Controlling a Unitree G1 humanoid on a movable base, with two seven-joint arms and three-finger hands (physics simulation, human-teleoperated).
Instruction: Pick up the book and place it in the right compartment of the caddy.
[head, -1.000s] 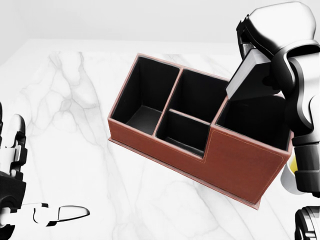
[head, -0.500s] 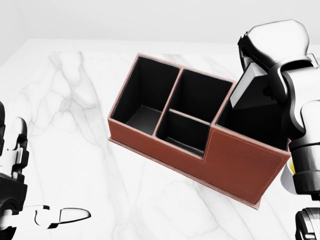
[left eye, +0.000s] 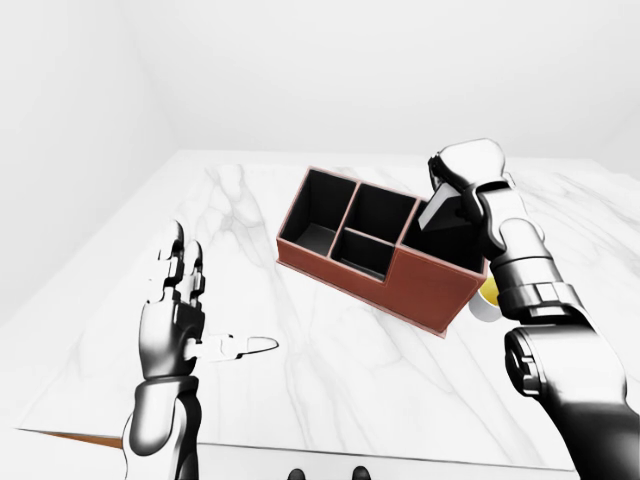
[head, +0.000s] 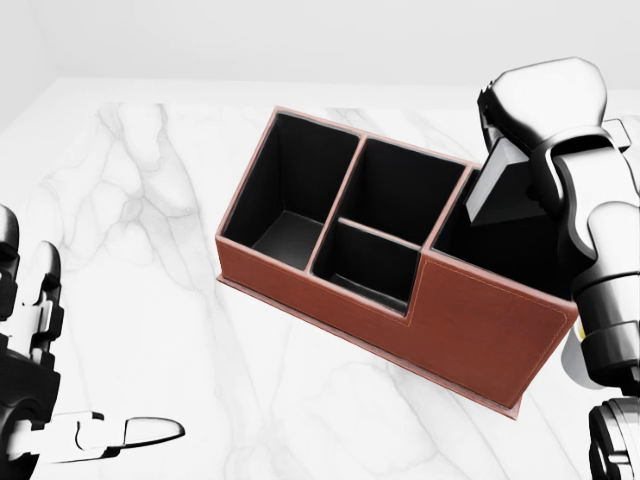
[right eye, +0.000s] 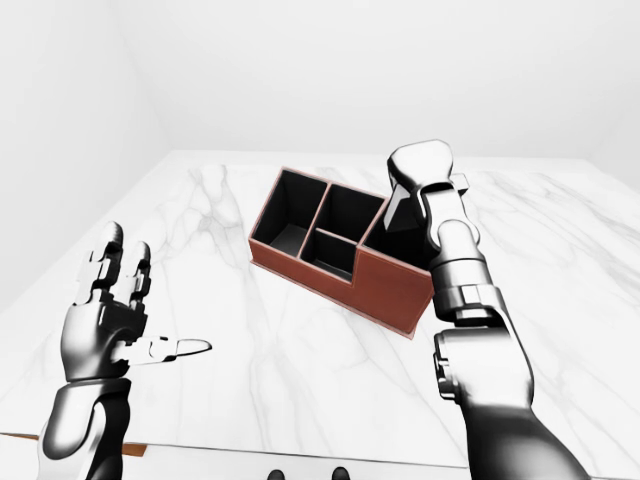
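The caddy (head: 470, 330) is red-brown leather with black insides and lies at an angle on the white marble table (head: 140, 200). My right hand (head: 530, 160) is shut on the book (head: 503, 190), a thin grey slab. The book is tilted, and its lower end dips into the caddy's right compartment (head: 500, 255), at that compartment's upper edge in the head view. My left hand (left eye: 200, 310) hovers open at the lower left, fingers spread and thumb pointing right, well away from the caddy.
A small yellow thing (left eye: 488, 292) peeks out behind the caddy's right end. The other caddy compartments (head: 300, 190) hold nothing. The table's near edge (left eye: 300, 450) runs along the bottom of the left-eye view. A white wall stands beyond the table.
My right hand has carried the book a little to the right and lower, over the right compartment. The left hand has sunk slightly in the head view.
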